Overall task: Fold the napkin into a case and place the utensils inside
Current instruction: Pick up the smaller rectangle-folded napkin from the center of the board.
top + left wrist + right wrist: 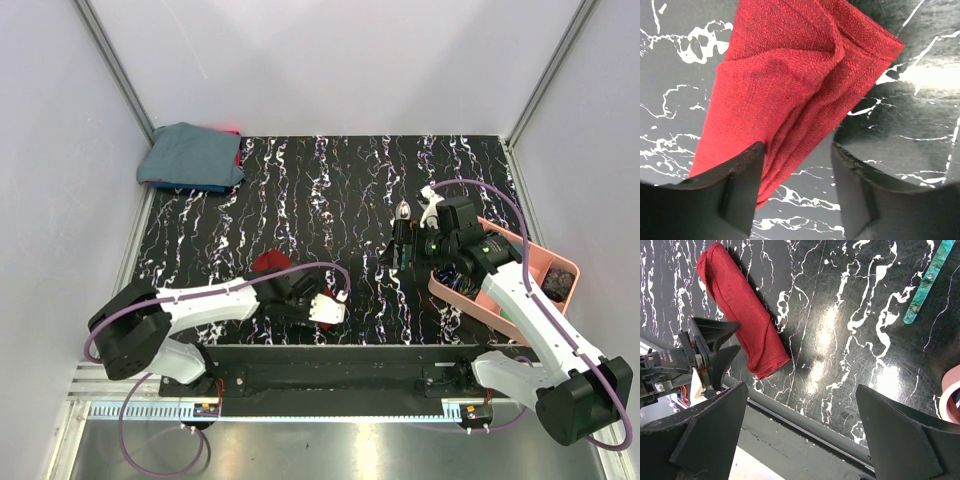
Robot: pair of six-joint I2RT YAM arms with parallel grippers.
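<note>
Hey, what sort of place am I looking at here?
Likely a robot lab test cell: plain white panels on metal posts box in a black marbled table, with a left arm and right arm bolted at its near edge.

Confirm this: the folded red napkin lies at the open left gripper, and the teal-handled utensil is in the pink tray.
Not quite. The teal-handled utensil lies on the table, outside the pink tray, as the right wrist view shows. The rest holds.
</note>
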